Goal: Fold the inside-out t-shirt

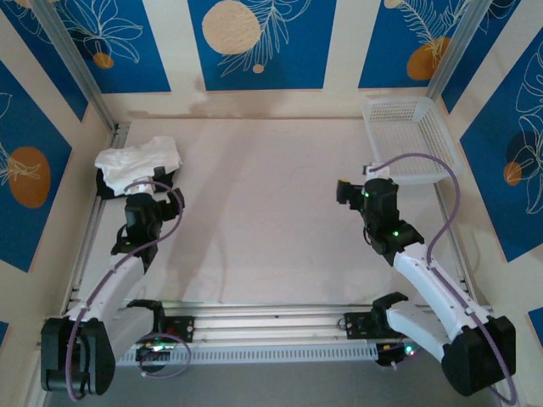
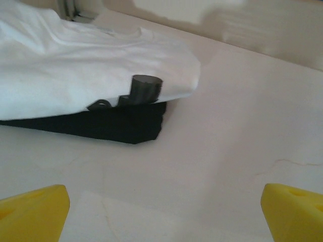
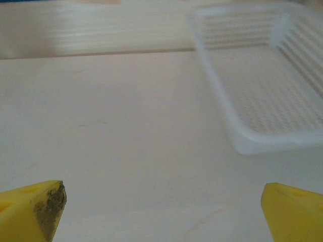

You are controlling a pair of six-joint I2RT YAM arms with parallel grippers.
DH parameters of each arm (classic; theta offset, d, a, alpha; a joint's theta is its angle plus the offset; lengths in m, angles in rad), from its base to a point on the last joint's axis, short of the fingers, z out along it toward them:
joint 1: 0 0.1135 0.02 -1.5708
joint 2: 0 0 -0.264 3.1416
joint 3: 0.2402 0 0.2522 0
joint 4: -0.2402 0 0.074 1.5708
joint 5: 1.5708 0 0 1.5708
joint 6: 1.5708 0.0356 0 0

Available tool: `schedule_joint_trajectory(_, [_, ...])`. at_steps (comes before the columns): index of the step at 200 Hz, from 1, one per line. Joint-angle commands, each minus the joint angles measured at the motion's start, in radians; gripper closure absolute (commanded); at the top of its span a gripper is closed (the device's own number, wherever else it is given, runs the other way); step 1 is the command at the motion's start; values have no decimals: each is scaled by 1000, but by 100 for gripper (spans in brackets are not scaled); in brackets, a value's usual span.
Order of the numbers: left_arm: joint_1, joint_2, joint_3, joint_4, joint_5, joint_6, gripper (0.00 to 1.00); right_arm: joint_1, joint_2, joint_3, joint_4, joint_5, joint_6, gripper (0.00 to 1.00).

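Left pincer point(image 2: 164, 214), spread wide, holding nothing: white t-shirt point(image 2: 75, 70) ahead-left, long axis crosswise, atop black garment point(image 2: 118, 126). Right pincer point(image 3: 164, 214), likewise spread and unladen: basket point(image 3: 262, 108) ahead-right.

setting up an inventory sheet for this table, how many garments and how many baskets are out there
garments: 2 (white t-shirt lying on top of a black cloth garment)
baskets: 1 (white basket)
total: 3

The wide-spread end effector point(image 3: 162, 195) faces a white basket point(image 3: 262, 144).
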Motion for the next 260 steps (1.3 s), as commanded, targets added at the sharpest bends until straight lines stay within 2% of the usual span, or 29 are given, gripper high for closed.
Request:
schedule_joint_trajectory(1, [-22,31,-18,82,-132,122,3,-84,27,-110,181,-20,-9,1])
schedule_joint_trajectory(26, [-25,95,-65,204,-121,182,2,-163,135,-188,316,-109,37,1])
schedule_joint_trajectory(62, [-25,211,-147,483,-22,207,0,-173,290,-221,466,-157,-26,1])
schedule_joint_trajectory(73, [-26,259,-139,508,-4,211,0,-178,298,-207,455,-178,-42,1])
schedule_joint_trajectory(100, [-26,344,-117,558,-30,241,0,-194,289,-276,634,-234,-72,1])
schedule_joint_trajectory(132, [-26,389,-111,621,-19,300,0,-219,325,-294,737,-306,-60,1])
schedule_joint_trajectory(149, [-24,460,-150,789,-10,320,0,-224,369,-285,788,-338,-62,1])
schedule_joint_trajectory(172, [-24,607,-140,919,10,335,1,-230,427,-244,799,-347,-109,1])
schedule_joint_trajectory(186, [-24,574,-75,728,19,325,1,-243,476,-259,885,-368,-114,1])
schedule_joint_trajectory(197, [-17,594,-88,794,26,329,1,-253,543,-270,963,-376,-107,1])
schedule_joint_trajectory(209, [-17,587,-85,770,25,325,0,-256,618,-267,1040,-379,-104,1])
schedule_joint_trajectory(221, [-17,588,-85,779,25,327,0,-264,596,-208,877,-405,-98,1])
schedule_joint_trajectory(230, [-18,590,-85,780,25,326,0,-296,607,-218,924,-467,-88,1])
schedule_joint_trajectory(260, [-18,588,-87,779,25,327,0,-284,601,-212,901,-448,-99,1])
